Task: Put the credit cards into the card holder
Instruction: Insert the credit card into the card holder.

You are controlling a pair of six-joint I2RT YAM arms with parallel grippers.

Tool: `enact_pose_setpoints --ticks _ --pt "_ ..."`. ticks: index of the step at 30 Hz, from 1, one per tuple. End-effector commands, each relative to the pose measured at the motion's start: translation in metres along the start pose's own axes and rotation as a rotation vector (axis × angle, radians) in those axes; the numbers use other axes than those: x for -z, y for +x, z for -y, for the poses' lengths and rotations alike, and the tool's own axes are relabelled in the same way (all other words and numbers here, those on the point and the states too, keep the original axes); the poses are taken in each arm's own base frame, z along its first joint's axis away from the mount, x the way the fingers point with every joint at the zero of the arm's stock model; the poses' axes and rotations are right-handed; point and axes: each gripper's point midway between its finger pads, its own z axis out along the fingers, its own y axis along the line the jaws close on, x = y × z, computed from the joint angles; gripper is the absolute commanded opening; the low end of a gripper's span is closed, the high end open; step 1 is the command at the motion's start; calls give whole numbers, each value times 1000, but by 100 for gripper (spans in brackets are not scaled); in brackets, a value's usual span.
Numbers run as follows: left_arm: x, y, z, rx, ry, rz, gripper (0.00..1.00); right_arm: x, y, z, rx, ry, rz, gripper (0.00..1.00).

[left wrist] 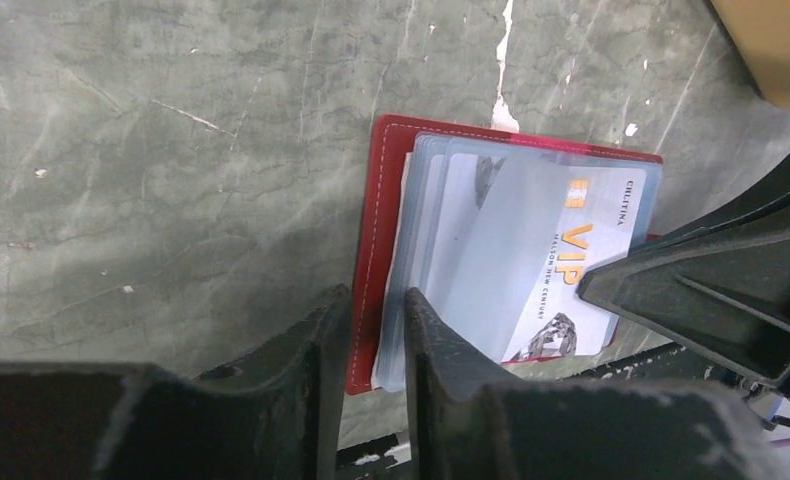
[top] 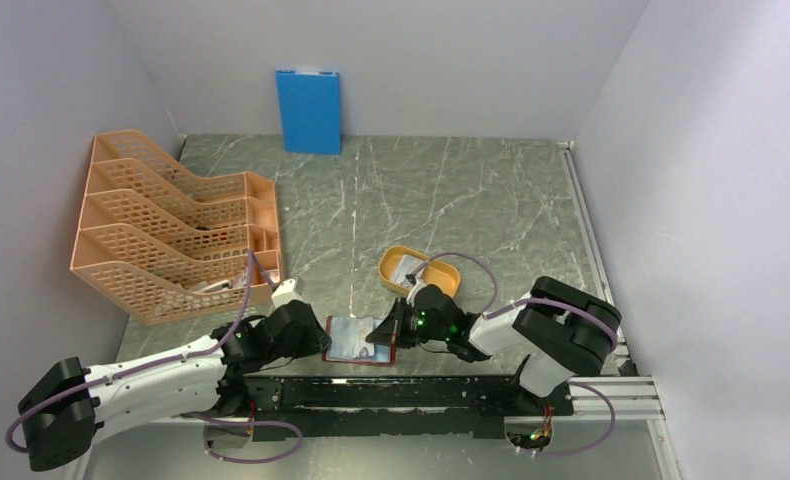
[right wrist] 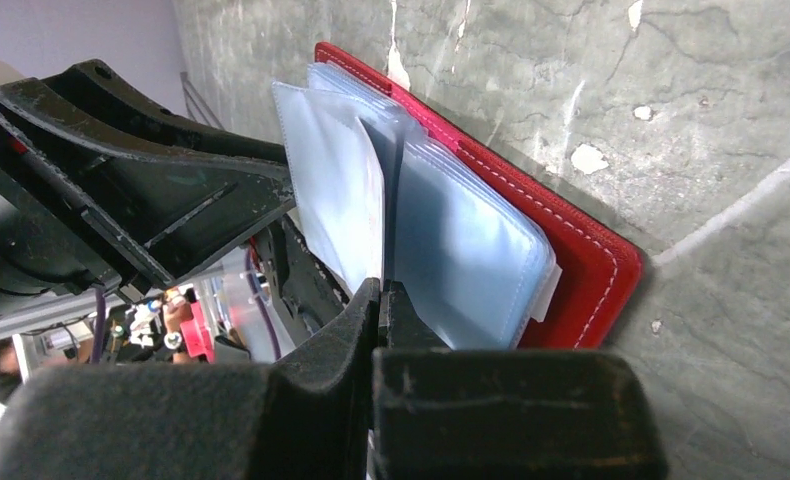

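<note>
The dark-red card holder [top: 359, 343] lies open on the table near the front edge, its clear sleeves fanned up. My left gripper [top: 321, 338] is at its left end. In the left wrist view the fingers [left wrist: 431, 340] are closed narrowly over the holder's red edge [left wrist: 383, 200] and the sleeve stack. My right gripper [top: 391, 328] comes from the right and is shut on a thin pale-blue clear sleeve of the holder; a white VIP credit card [left wrist: 561, 270] lies in the sleeves. In the right wrist view the jaws [right wrist: 381, 288] pinch that thin leaf upright beside the other sleeves [right wrist: 471, 250].
A yellow-orange oval tray [top: 441, 268] with pale cards in it stands just behind the holder. An orange mesh file rack [top: 171, 235] fills the left side. A blue board [top: 309, 110] leans on the back wall. A metal rail [top: 421, 390] runs along the front edge.
</note>
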Motion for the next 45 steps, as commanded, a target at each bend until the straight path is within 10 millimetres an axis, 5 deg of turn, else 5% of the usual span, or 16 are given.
enact_pose_setpoints --ticks 1,11,45 --pt "0 19 -36 -35 -113 -68 27 -1 7 13 -4 40 -9 0" --pt "-1 22 -42 -35 -134 -75 11 10 -5 25 -42 82 90 0" --pt "0 22 -41 -8 -127 -70 5 -4 14 11 -19 23 -16 0"
